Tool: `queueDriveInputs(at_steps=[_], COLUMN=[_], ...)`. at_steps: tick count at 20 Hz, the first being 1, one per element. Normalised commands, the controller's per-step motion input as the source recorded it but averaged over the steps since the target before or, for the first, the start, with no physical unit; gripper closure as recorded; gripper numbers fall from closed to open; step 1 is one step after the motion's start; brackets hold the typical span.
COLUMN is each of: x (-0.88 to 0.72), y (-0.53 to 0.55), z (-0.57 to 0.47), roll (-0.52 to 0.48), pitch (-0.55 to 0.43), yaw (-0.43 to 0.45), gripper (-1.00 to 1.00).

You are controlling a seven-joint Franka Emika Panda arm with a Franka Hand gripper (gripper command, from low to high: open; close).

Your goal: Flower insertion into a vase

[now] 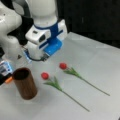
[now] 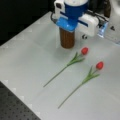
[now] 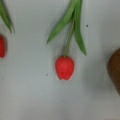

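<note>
No flower has been placed: the vase (image 1: 25,83) stands upright on the table (image 1: 95,62) with its dark hollow seen empty in a front view. Two red tulips lie flat on the table, apart from each other and from the vase. The nearer tulip (image 1: 45,75) is found at about three o'clock of the vase in that view; the farther tulip (image 1: 63,66) lies beyond it, toward two o'clock. The gripper (image 1: 45,58) is held above the table, at about one o'clock of the vase, with nothing seen in it; whether its jaws are spread or closed cannot be told. In the wrist view the nearer tulip's bloom (image 3: 64,67) sits at centre. Both insertions are judged outstanding.
</note>
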Motion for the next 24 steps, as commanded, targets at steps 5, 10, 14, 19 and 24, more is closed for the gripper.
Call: queueDriveInputs(at_steps=[5,10,14,19,24], x=[0.3,0.14,0.07,0.09,0.02], y=[-0.11,-0.09,-0.09,-0.13,-0.12], z=[-0.2,-0.16,-0.2,-0.29,-0.32], roll=[-0.092,-0.035,-0.001,0.007,-0.015], pitch=[0.034,0.072,0.045,-0.031,-0.078], yaw=[0.158,0.162,0.126,0.105,0.034], gripper=[-1.0,-1.0,-1.0,-1.0,-1.0])
